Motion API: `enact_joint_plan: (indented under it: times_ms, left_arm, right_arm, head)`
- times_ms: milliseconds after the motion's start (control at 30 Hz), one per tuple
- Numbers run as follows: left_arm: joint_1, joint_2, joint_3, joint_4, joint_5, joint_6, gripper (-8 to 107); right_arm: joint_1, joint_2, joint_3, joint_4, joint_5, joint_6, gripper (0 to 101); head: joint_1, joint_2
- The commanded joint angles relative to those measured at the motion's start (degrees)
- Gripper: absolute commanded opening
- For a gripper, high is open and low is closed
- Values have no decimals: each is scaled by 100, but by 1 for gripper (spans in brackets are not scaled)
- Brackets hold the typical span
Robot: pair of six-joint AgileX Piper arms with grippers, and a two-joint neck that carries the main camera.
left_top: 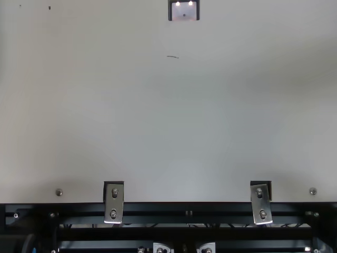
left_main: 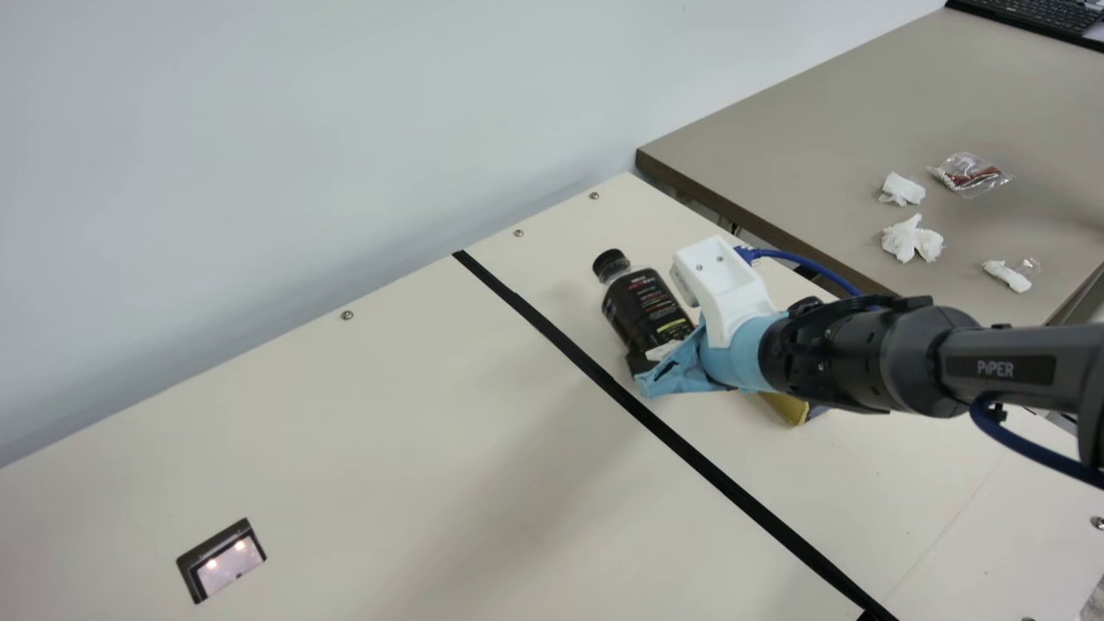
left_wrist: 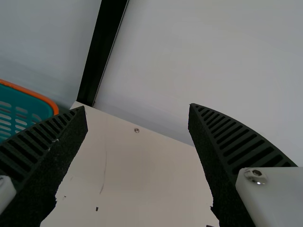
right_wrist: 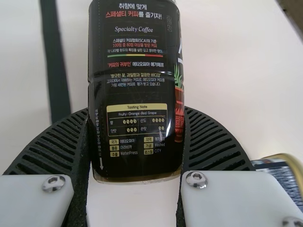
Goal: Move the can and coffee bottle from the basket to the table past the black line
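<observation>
"Coffee bottle (left_main: 645,306): how far along?"

"Past the black line (left_main: 565,342), held snugly in my right gripper (right_wrist: 137,110); I can't tell whether it bears on the table (left_main: 388,448)"

"And the can (left_main: 787,408)?"

"Past the line too, near the bottle, so only setting down and releasing seem left"

"Your left gripper (left_wrist: 136,108)?"

"Wide and empty, the basket (left_wrist: 38,103) beyond one finger"

"Any writing?"

"Pale, red and yellow print on the bottle's black label (right_wrist: 135,94)"

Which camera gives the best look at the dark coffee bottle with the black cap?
The right wrist view: the dark coffee bottle looks large there, its printed label facing the camera, between the sides of the right gripper. The main view adds its black cap, but the gripper overlaps its lower end.
</observation>
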Motion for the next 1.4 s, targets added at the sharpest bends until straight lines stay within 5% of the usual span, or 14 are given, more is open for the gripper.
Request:
enact_joint_plan:
  times_ms: [0, 667, 700, 733, 767, 1367]
  left_arm:
    - [0, 0, 0, 0, 0, 0, 90]
    - [0, 0, 0, 0, 0, 0, 90]
    - [0, 0, 0, 0, 0, 0, 90]
    - [0, 0, 0, 0, 0, 0, 90]
    - [0, 0, 0, 0, 0, 0, 90]
    - [0, 0, 0, 0, 0, 0, 90]
  right_arm:
    - [-26, 42, -41, 32, 44, -74, 0]
    - [123, 274, -171, 921, 584, -1223, 0]
    - [134, 281, -170, 982, 603, -1283, 12]
    - [146, 288, -170, 1056, 625, -1351, 43]
    - [154, 294, -172, 1120, 648, -1409, 101]
    - [639, -724, -311, 2820, 1201, -2646, 101]
  head:
    - [-182, -59]
    - [-182, -59]
    - [-182, -59]
    - [-182, -59]
    - [-182, -59]
    - [-182, -59]
